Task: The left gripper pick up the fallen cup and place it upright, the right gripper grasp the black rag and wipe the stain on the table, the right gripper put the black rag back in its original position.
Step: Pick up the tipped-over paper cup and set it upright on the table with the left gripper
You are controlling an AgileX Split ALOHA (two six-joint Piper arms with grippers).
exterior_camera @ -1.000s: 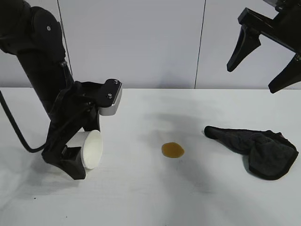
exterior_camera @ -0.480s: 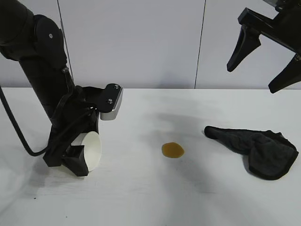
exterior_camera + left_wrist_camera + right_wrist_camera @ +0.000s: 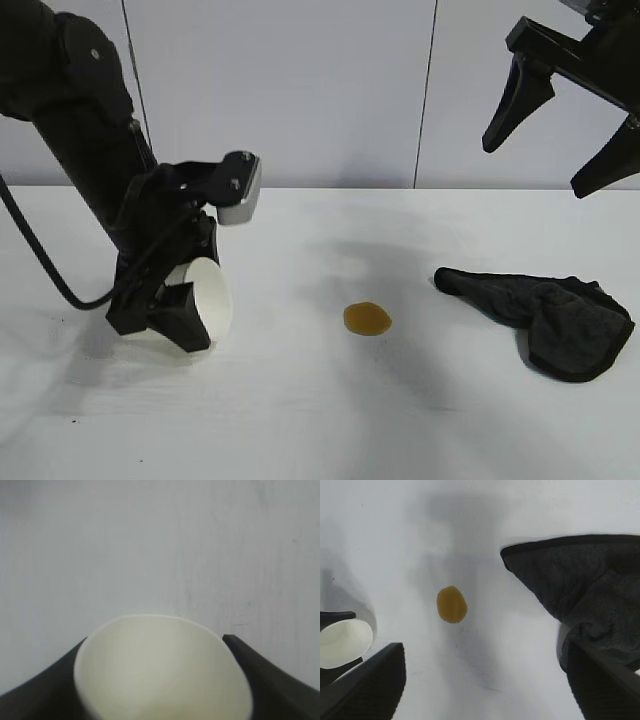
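Step one in hand: left gripper [image 3: 180, 300] is clamped on the white paper cup [image 3: 205, 303], tilted just above the table [image 3: 300, 420] at left. Next: turn it rim-up, set down. Stain [image 3: 367, 319] unwiped; black rag [image 3: 545, 315] untouched; right gripper [image 3: 560, 130] spread wide, empty, above.

A pale grey-white panelled wall [image 3: 330, 95] fills the background, split by two thin dark vertical seams [image 3: 427, 95]. Below it, a broad white matte desk [image 3: 300, 420] spreads across the foreground, faintly scuffed. Even, soft light leaves blurred grey shadows on its surface.
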